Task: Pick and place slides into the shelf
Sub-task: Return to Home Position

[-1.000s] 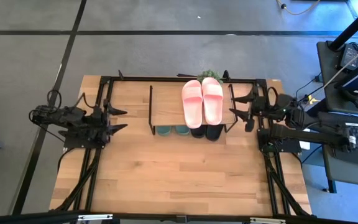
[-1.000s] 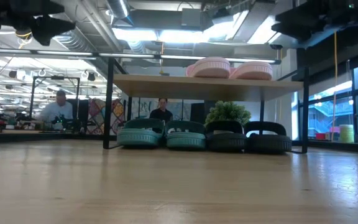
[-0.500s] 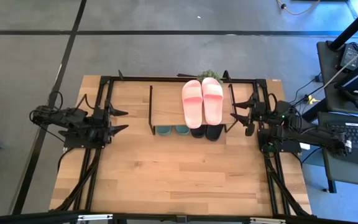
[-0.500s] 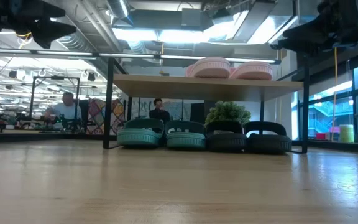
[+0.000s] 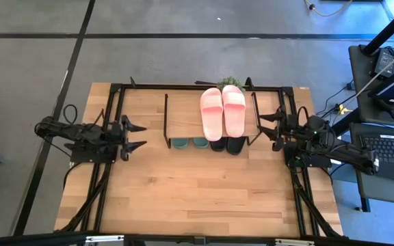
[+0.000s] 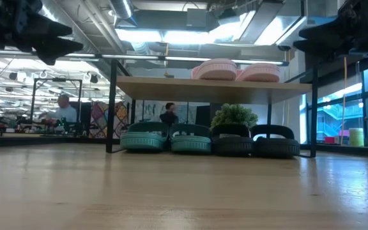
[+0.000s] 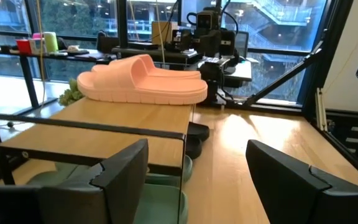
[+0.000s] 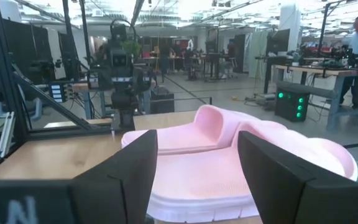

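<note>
All 3 pairs of slides (image 5: 223, 109) are in the shelf (image 5: 183, 117). My left gripper (image 5: 142, 136) and right gripper (image 5: 267, 128), fingers apart and empty, need only park home.

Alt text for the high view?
A small shelf with a light wooden top board stands at the far side of the table, a pair of pale pink rubber slides on top, teal slides and black slides tucked beneath. The left gripper and right gripper hover open on either side, both empty.
</note>
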### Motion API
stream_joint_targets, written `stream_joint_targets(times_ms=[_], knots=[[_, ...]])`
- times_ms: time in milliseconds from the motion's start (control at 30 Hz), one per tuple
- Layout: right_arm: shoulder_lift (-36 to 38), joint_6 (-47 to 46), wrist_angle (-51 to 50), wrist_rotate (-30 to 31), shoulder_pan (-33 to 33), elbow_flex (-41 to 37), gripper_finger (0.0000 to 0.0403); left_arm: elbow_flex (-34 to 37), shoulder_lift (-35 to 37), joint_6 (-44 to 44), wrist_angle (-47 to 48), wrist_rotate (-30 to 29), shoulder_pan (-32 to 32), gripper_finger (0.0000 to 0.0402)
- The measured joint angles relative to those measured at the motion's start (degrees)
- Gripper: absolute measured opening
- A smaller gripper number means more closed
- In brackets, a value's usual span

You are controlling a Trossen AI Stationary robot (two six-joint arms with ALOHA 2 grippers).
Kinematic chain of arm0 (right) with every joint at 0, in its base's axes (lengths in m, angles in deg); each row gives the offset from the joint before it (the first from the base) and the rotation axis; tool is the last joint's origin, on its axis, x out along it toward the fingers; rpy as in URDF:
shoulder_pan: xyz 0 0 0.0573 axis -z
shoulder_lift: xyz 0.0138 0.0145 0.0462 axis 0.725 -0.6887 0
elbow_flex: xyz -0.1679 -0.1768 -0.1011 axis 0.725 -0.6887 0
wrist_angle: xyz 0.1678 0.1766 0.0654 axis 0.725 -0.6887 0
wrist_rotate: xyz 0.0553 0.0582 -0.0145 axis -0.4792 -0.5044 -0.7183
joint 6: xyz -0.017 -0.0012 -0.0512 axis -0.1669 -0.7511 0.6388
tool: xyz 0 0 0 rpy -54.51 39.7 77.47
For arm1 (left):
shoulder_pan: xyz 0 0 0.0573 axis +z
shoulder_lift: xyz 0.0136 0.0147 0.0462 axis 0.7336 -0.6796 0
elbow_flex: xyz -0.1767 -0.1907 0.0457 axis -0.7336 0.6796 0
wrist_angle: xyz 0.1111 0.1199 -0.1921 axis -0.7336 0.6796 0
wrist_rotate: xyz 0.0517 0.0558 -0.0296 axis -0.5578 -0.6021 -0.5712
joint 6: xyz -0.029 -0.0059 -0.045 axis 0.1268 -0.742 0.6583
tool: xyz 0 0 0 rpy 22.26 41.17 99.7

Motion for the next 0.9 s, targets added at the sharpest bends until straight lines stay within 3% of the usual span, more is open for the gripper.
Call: stream_joint_targets(times_ms=[567,900], knots=[[1.0,-1.0,-2.5,0.1,0.0,-0.1,0.0224,5.0,0.0,-0.6,-5.3,0.9,0.0,0.0263],[0.8,-0.9,6.6,0.6,0.1,-8.4,0.0224,5.3,0.0,-1.5,-5.8,0.5,0.0,0.0263]])
